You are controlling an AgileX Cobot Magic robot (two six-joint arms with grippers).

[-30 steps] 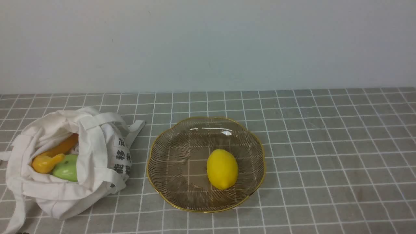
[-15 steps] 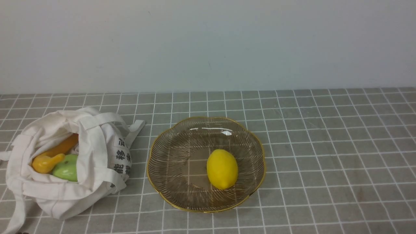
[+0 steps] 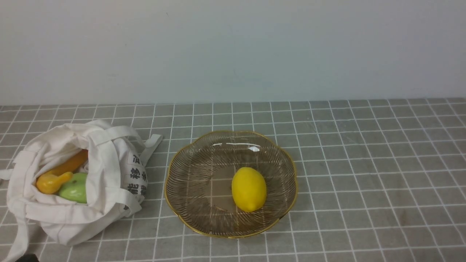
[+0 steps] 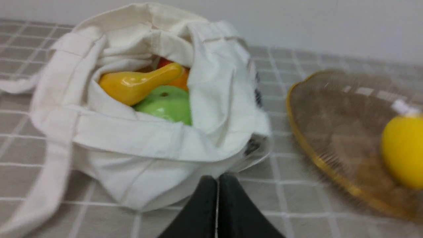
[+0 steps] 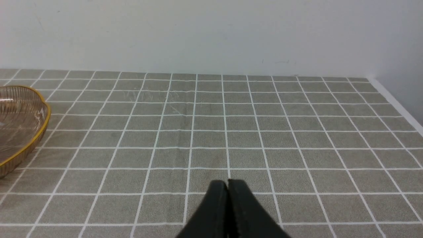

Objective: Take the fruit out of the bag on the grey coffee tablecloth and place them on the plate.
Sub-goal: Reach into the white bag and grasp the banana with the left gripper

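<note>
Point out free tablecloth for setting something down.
Free in the front view: the tablecloth right of the plate, out to the picture's right edge; also a strip between plate and wall.
Crowded: left side, where the bag sprawls with its straps, leaving only a narrow gap to the plate.

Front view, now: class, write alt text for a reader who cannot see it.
A yellow lemon sits on a gold-rimmed glass plate. To its left, a white cloth bag lies open, showing a green apple and yellow-orange fruit inside. Both rest on a grey grid-patterned tablecloth.
</note>
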